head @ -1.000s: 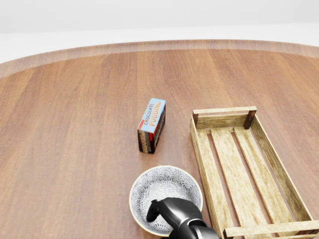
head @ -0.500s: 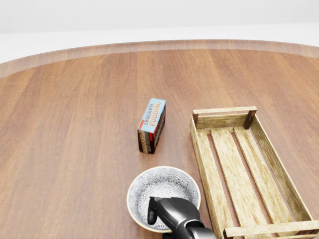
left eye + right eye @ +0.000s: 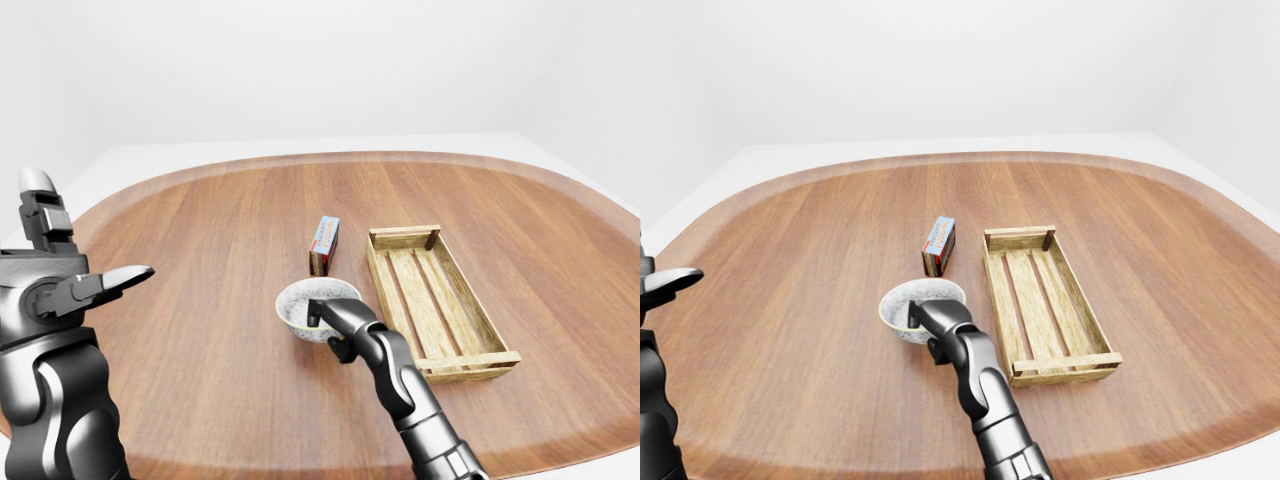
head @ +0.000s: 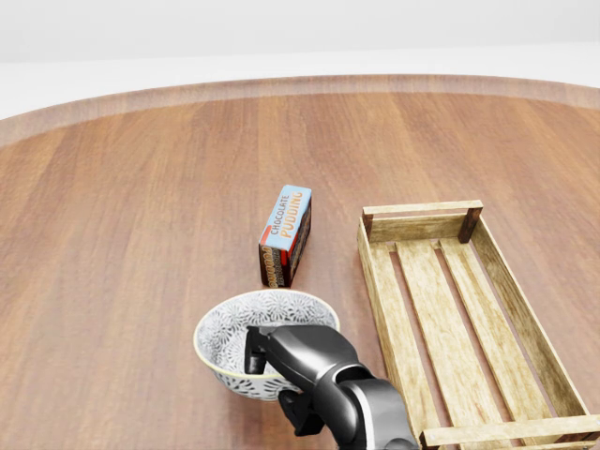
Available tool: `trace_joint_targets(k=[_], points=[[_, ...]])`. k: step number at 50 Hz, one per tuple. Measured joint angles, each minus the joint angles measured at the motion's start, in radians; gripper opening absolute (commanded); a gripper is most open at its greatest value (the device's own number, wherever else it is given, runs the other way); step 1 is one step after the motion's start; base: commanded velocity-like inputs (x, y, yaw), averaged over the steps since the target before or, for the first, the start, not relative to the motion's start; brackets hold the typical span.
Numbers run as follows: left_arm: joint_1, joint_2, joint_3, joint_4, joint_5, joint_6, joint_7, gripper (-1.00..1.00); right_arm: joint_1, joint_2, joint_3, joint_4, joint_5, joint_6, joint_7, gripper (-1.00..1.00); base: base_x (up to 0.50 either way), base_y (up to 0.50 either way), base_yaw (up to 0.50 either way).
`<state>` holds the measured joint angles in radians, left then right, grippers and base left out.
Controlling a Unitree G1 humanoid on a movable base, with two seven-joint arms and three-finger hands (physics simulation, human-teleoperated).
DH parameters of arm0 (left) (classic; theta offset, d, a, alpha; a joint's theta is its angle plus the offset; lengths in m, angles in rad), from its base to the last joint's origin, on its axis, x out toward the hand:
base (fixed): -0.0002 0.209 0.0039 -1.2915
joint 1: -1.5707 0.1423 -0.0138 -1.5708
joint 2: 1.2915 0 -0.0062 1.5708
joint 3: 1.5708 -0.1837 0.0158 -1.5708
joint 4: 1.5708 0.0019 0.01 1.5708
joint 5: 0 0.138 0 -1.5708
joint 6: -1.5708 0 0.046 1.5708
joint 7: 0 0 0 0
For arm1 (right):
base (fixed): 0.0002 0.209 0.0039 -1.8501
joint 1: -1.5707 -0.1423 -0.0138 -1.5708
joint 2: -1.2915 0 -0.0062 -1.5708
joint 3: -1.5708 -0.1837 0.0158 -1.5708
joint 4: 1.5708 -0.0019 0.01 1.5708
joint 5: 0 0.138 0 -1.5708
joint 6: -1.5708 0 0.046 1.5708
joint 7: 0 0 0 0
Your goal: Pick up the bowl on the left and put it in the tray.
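A grey patterned bowl [image 4: 228, 339] with a pale rim hangs tilted just above the wooden table, left of the slatted wooden tray [image 4: 377, 277]. My right hand [image 4: 271, 371] is shut on the bowl's near-right rim, one finger inside and the others under the wall. The tray lies to the right of the bowl, with nothing in it. My left hand [image 3: 86, 242] is raised at the left edge of the left-eye view, fingers spread open and holding nothing, far from the bowl.
A chocolate pudding box [image 4: 286, 235] stands on its long edge just above the bowl in the head view, left of the tray's far corner. The round wooden table [image 4: 112, 234] stretches wide to the left and top.
The bowl has risen off the table, tilted, and shifted left with my right hand closed on its rim. The box and tray have not moved.
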<state>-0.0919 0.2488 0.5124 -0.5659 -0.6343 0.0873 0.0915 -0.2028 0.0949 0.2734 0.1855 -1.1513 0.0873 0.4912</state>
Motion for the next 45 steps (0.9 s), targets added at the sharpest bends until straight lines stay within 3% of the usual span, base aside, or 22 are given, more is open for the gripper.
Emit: trace_joint_targets(k=[21, 32, 45], points=[[-0.001, 0.002, 0.004, -0.006, -0.007, 0.000, 0.004, 1.00, -0.094, -0.002, -0.049, -0.240, -0.047, 0.000, 0.203, -1.00, 0.00, 0.00, 0.00], [0.000, 0.003, 0.004, -0.007, -0.008, 0.000, 0.006, 1.00, -0.183, -0.039, -0.119, -0.328, -0.046, 0.000, 0.207, -1.00, 0.00, 0.00, 0.00], [0.000, 0.001, 0.001, 0.000, -0.002, 0.000, 0.003, 1.00, -0.302, -0.140, -0.215, -0.353, 0.010, 0.000, 0.207, -1.00, 0.00, 0.00, 0.00]])
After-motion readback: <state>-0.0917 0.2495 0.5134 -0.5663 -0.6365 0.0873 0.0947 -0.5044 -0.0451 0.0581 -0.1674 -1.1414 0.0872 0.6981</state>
